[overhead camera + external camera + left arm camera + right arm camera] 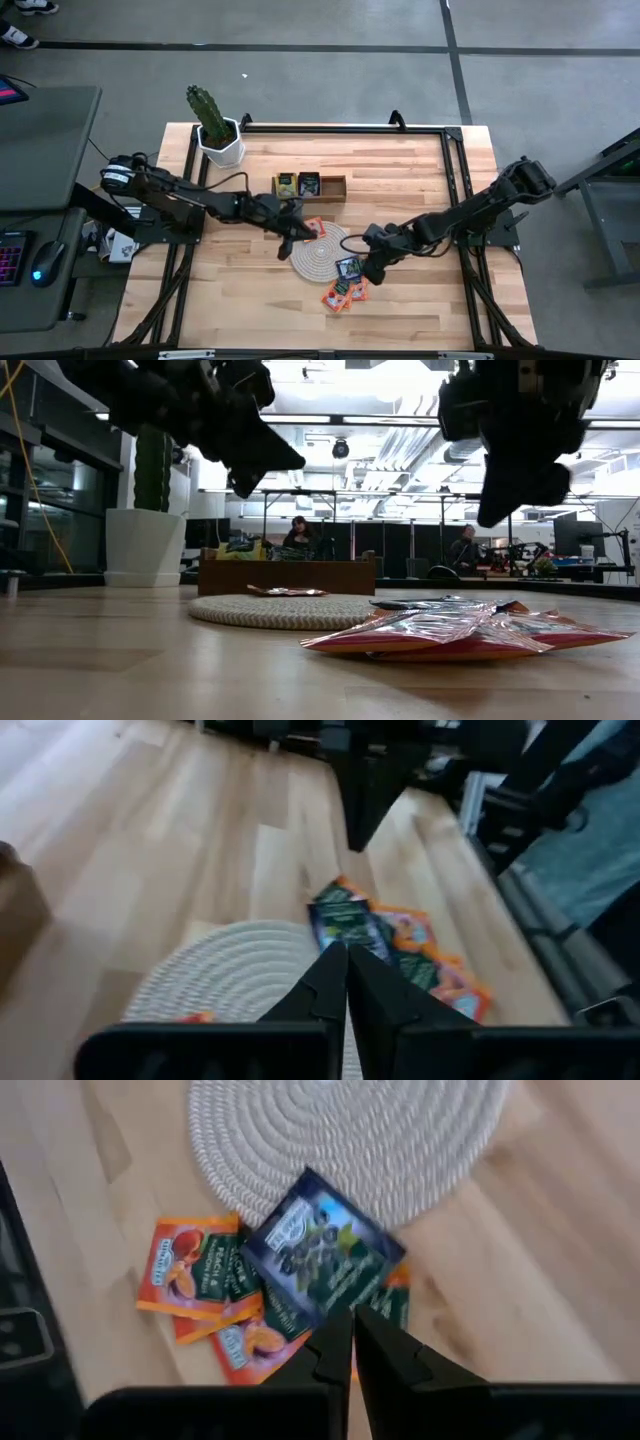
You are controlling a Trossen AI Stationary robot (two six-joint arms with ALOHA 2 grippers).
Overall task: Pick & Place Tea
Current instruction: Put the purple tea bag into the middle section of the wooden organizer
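A: Left gripper (287,243) hovering over the round pale woven mat (318,262), at its edge toward the table's left side. Fingers pinched together, nothing between them. One orange-red square paper sachet (315,226) lying on the mat's far edge, just beside that gripper.

B: Same for the right gripper (352,1342): clamped closed, empty, hanging above the loose pile of tea sachets (344,286) at the mat's near-right edge. Dark blue-black square sachet (318,1255) on top of that pile, overlapping the mat's rim, orange-red square sachets (190,1270) fanned out under it on the light wooden table (430,290).

A: Also the brown wooden three-compartment tray (310,185) toward the table's far edge. Yellow-green sachet (287,183) in the left compartment, dark sachet (309,183) in the middle, right compartment bare.

B: Green cactus in a white pot (214,130) at the far-left corner.
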